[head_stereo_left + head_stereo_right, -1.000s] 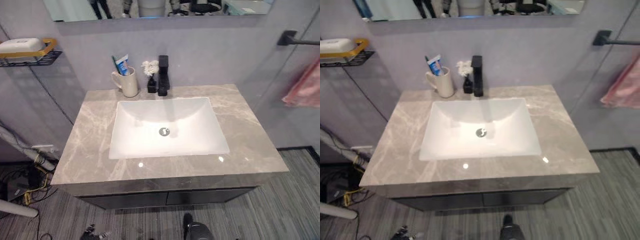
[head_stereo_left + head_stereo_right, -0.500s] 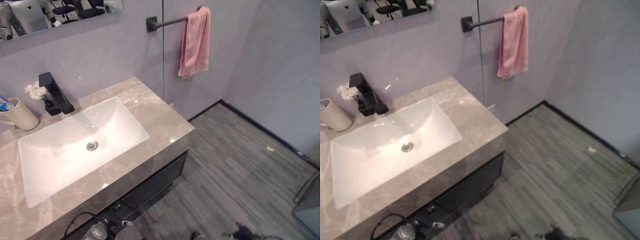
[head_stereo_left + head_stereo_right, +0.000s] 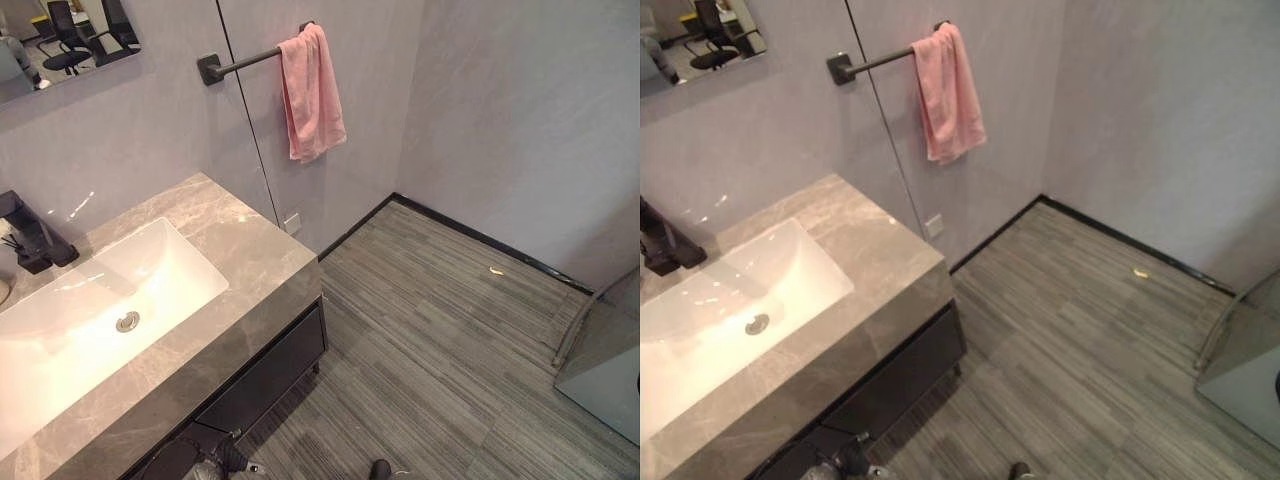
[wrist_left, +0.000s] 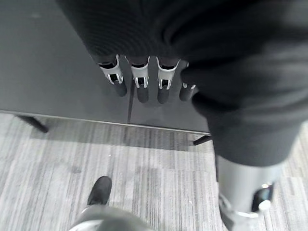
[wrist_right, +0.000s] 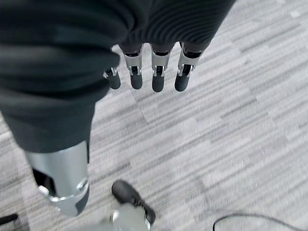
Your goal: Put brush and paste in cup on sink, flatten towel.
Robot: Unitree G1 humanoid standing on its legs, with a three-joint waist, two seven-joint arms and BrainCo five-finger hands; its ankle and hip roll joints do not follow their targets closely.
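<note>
Both hands hang low, holding nothing: left hand point(image 4: 139, 82) fingers straight and relaxed, in front of the dark cabinet point(image 3: 270, 375) under the counter; right hand point(image 5: 151, 72) same, fingers loose over the floor point(image 3: 450, 340). Counter point(image 3: 250, 255) runs along the wall with the white sink point(image 3: 90, 310) set in it, drain point(image 3: 127, 321) mid-basin, black tap point(image 3: 25, 235) at the back edge. Cup, brush and paste aren't in view now, so can't tell from here whether that part is done. Towel point(image 3: 312, 95) is pink, hung on the black bar point(image 3: 245, 62) on the wall past the counter's right end, bunched toward the bar's far end and draped unevenly, folds showing. Judgement: step in hand is the towel, approach stage, no reach yet. To do it well: get close enough to the wall first, past the counter corner, since the hands are well apart from the towel. Raise both hands, pinch the two hanging edges near the bar, and spread them apart along the bar so the folds open. Then stroke downward with flat fingers to smooth it. Keep the pull sideways rather than down, or the cloth may slide off the bar. Mind the counter's right edge when swinging the left arm up.
</note>
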